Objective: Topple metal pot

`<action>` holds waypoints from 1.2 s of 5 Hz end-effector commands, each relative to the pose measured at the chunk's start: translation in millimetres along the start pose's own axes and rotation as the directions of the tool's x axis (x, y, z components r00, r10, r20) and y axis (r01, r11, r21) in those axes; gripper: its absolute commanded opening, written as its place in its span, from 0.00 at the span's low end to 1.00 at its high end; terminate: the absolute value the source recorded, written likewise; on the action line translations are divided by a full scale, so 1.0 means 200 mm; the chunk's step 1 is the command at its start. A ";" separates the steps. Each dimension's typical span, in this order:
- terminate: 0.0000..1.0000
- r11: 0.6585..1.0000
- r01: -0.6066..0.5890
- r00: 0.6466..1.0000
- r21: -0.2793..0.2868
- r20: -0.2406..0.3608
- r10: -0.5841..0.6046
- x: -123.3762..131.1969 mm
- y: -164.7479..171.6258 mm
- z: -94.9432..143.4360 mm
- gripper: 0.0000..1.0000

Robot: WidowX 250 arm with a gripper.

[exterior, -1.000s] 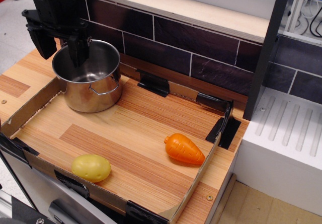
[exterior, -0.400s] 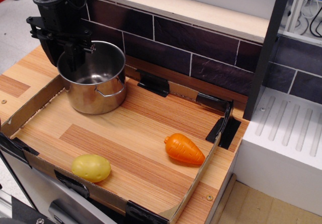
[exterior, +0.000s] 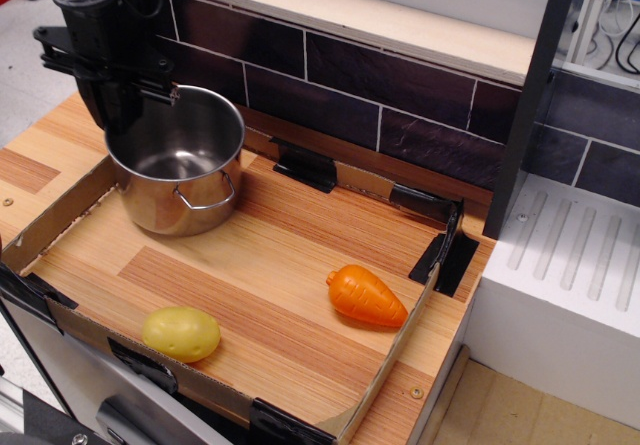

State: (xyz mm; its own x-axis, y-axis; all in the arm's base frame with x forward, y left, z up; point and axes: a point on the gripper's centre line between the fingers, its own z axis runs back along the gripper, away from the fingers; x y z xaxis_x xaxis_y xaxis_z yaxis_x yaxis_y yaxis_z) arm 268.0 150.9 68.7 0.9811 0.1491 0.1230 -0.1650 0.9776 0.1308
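The metal pot (exterior: 160,203) stands at the back left of the wooden tray, shiny and empty, with a wire loop handle facing the front. It looks tilted a little, with its mouth turned toward the camera. My black gripper (exterior: 122,113) comes down from above at the pot's far left rim. Its fingers are closed together on that rim, one inside the pot and one outside.
An orange toy carrot (exterior: 367,296) lies at the right of the tray and a yellow toy potato (exterior: 181,333) near the front edge. A low cardboard wall (exterior: 60,215) rings the tray. A dark tiled wall (exterior: 400,85) runs behind. A white drainer (exterior: 575,265) sits at the right.
The fingers, open and straddling the rim a second ago, have closed on it. The pot has shifted slightly and its rim now tips toward the front.
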 end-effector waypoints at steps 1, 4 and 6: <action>0.00 0.979 -0.098 0.993 0.179 0.089 0.083 0.05 0.01 0.21 0.00; 0.00 0.858 -0.105 0.968 0.502 0.250 -0.028 -0.04 -0.14 0.22 0.00; 0.00 0.795 -0.088 0.975 0.600 0.215 -0.054 -0.03 -0.21 0.17 0.00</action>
State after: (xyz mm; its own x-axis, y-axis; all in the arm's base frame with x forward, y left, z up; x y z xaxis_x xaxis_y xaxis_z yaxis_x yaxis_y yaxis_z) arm 261.6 104.8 92.9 0.9565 0.0618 0.2851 -0.2513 0.6709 0.6977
